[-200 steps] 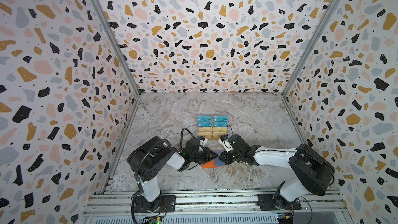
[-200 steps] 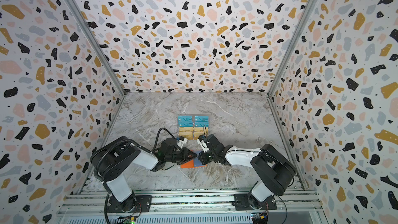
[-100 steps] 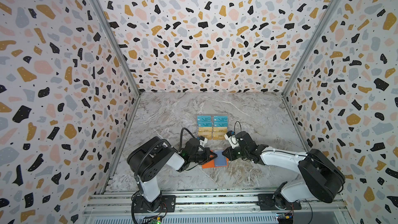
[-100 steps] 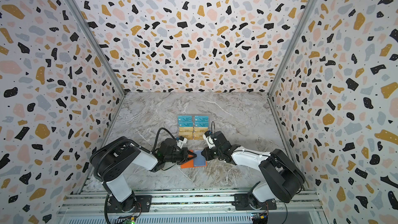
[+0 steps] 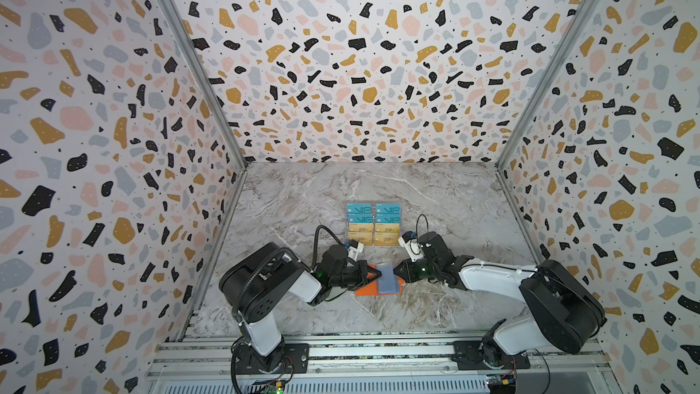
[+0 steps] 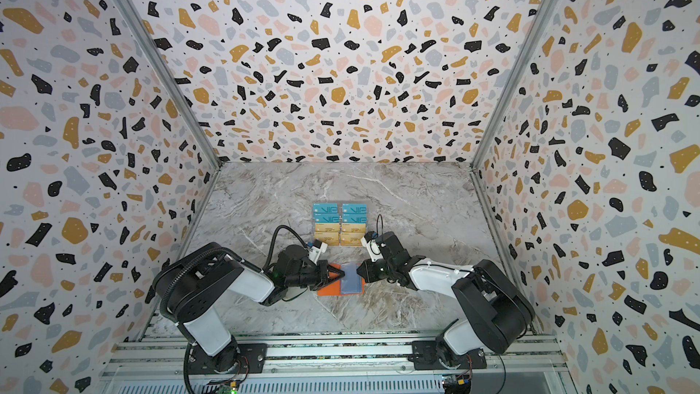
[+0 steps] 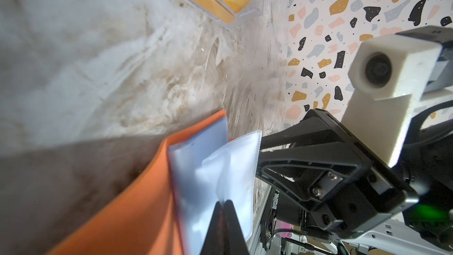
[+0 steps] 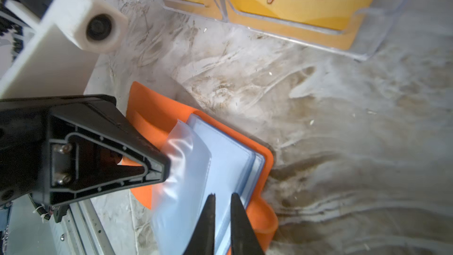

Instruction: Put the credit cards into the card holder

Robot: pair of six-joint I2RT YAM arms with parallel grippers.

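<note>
Pinching one clear sleeve of the open orange booklet card holder [image 5: 365, 289] near the table's front w/ left gripper [image 7: 224, 203] fully closed, right gripper [image 8: 223, 196] slightly apart, empty beside the sleeves; thin film could slip/tear if tugged, cards [image 5: 374, 223] unpicked in acrylic stand.

Clear acrylic stand [image 5: 373, 238] on marble tabletop [image 5: 454, 202]

Card holder [image 5: 366, 288] before stand [image 5: 374, 224], between pincers.

Black-and-white arms [image 5: 272, 286] (looped black cables), white wrist cameras [image 7: 392, 74]
</note>
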